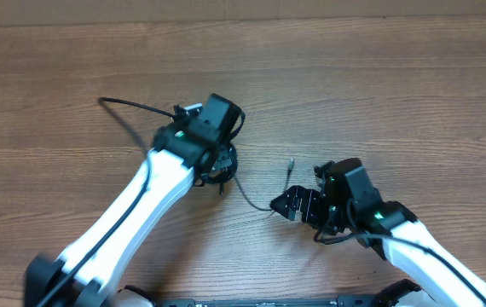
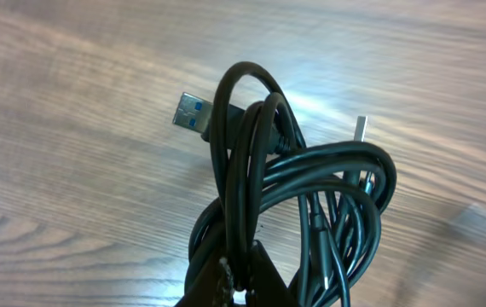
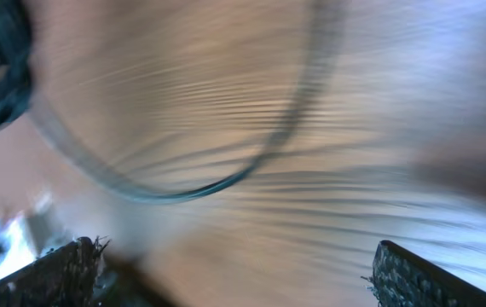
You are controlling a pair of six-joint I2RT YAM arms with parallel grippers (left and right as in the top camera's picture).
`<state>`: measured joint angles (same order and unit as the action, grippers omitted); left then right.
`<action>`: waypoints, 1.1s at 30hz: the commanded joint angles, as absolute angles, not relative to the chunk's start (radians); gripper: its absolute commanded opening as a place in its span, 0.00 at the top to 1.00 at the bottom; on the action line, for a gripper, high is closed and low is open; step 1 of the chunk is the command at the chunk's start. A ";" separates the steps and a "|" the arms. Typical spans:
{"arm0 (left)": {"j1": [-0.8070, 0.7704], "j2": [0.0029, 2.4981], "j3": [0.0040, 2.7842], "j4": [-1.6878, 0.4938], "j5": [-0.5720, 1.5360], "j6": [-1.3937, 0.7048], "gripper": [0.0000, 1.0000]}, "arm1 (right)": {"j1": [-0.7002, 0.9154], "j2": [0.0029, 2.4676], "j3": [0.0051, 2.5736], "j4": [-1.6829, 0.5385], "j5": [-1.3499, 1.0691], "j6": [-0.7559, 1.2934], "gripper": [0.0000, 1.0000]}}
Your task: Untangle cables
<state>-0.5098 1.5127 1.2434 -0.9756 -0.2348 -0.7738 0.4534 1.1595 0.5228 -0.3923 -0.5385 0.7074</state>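
Observation:
The cables are a knot of thin black cords; a blue-tongued USB plug and a slim silver plug stick out of it. My left gripper is shut on one looped strand of the bundle. In the overhead view the bundle lies under the left gripper at mid-table. One loose cord trails right to a small plug. My right gripper stands open beside that cord's bend. In the blurred right wrist view the cord curves ahead of the open fingers, with nothing between them.
The wooden table stretches on all sides. A thicker black cable wired to the left arm arcs out to the left of its wrist. The right arm reaches in from the bottom right.

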 commanded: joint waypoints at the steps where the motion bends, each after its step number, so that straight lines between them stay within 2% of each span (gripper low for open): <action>1: -0.509 1.405 1.268 -0.972 -0.111 -0.589 0.96 | 0.459 1.055 0.526 -0.339 -0.765 0.542 0.00; 6: -0.509 1.338 1.268 -0.970 0.052 -0.365 0.96 | 0.459 1.000 0.526 -0.253 -0.780 0.514 0.02; 8: -0.509 1.330 1.268 -0.974 0.132 -0.262 0.96 | 0.459 1.002 0.526 -0.203 -0.780 0.505 0.06; 14: -0.509 1.328 1.267 -0.979 0.329 -0.078 0.96 | 0.459 1.006 0.526 -0.136 -0.777 0.435 0.28; 19: -0.509 1.328 1.267 -0.979 0.448 0.029 0.96 | 0.459 1.010 0.526 -0.139 -0.718 0.435 0.29; 21: -0.509 1.328 1.267 -0.979 0.485 0.059 0.96 | 0.459 1.012 0.526 -0.138 -0.699 0.435 0.33; 26: -0.509 1.328 1.267 -0.980 0.495 0.076 0.96 | 0.459 1.013 0.526 -0.136 -0.682 0.410 0.55; 28: -0.509 1.328 1.267 -0.982 0.495 0.088 0.96 | 0.459 1.013 0.526 -0.136 -0.669 0.410 0.55; 30: -0.509 1.328 1.267 -0.988 0.495 0.100 0.96 | 0.459 1.013 0.526 -0.140 -0.627 0.410 0.46; 33: -0.509 1.328 1.267 -1.006 0.477 0.113 0.96 | 0.459 1.013 0.526 -0.136 -0.574 0.410 0.44</action>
